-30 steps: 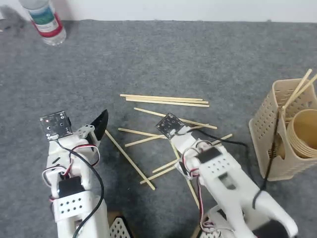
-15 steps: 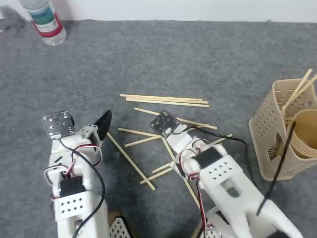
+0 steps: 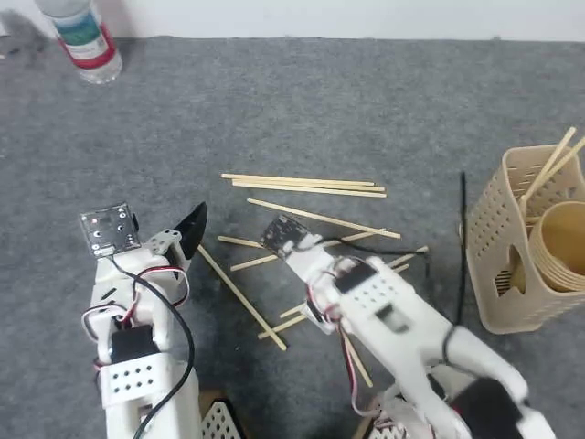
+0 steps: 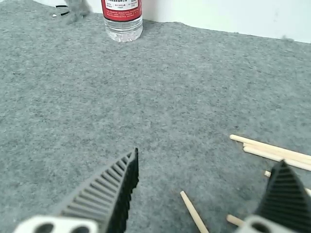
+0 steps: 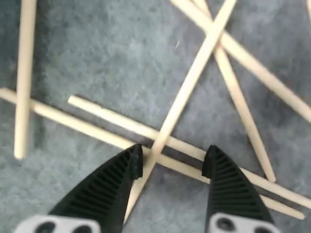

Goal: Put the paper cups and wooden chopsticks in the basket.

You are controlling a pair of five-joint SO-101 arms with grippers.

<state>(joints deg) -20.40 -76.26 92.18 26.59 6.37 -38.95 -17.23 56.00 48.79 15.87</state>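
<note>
A: Surface & room?
B: Grey felt mat (image 3: pixel 366 101) over the whole table, white wall (image 3: pixel 320 18) along the far edge. Water bottle (image 3: pixel 80 37) stands far left, top cut off by the frame.
A: Task stuff?
B: Basket (image 3: pixel 512 247) at the right edge, partly out of frame. Paper cups (image 3: pixel 559 242) are stacked inside; can't count them. 2 leaning chopsticks (image 3: pixel 551 163) poke out its top. Loose chopsticks (image 3: pixel 306 188) lie scattered mid-mat, several crossing.
A: Claws?
B: Left gripper (image 4: pixel 208 162) is spread wide, nothing in it, over bare mat just left of the pile. Right gripper (image 5: pixel 173 151) is about half open & empty, low over the mat, tips either side of crossed sticks.
A: Hidden bits?
B: From above, the gripper's own body covers the right fingers. Right arm (image 3: pixel 402 320) hides the near ends of some sticks. Black cable (image 3: pixel 462 238) hangs between pile & basket.
</note>
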